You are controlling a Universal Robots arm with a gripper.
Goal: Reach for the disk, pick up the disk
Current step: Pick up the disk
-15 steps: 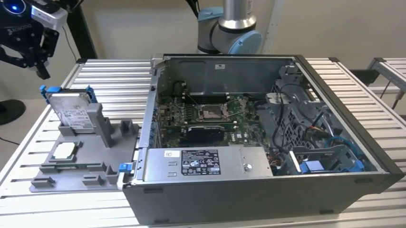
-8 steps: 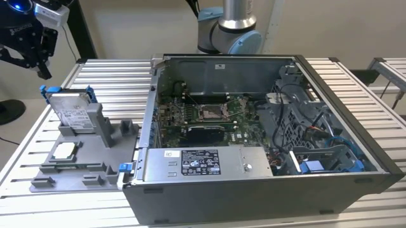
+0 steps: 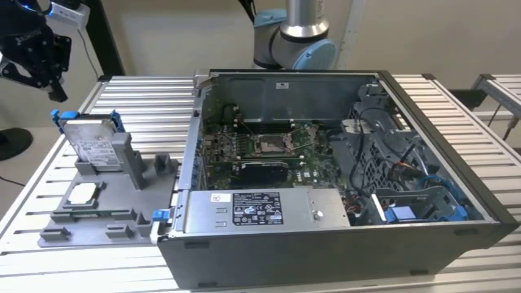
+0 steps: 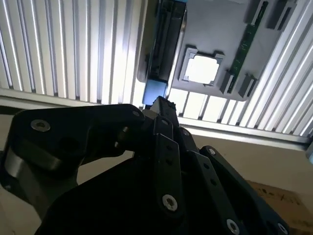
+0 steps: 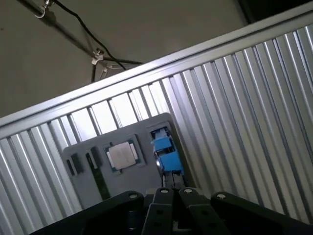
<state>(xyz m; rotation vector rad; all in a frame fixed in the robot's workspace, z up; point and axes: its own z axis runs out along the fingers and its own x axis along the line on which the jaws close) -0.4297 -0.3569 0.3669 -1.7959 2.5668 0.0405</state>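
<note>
The disk (image 3: pixel 91 145) is a silver drive with a white label in a blue bracket. It stands tilted on edge in a grey holder (image 3: pixel 122 210) at the exterior view's left. My black gripper (image 3: pixel 57 93) hangs above and behind it, well apart from it, fingers pointing down, shut and holding nothing. In both wrist views I see the disk edge-on past the fingertips: its blue bracket (image 5: pixel 166 149) in the first wrist view, its dark edge (image 4: pixel 166 44) in the second. The closed tips (image 5: pixel 173 188) (image 4: pixel 164 104) point toward it.
A small square silver chip (image 3: pixel 82 194) (image 4: pixel 201 68) (image 5: pixel 122 155) lies flat on the same grey holder. An open computer case (image 3: pixel 342 256) stands at the exterior view's right of the holder. Both rest on a slatted metal table (image 3: pixel 138 97).
</note>
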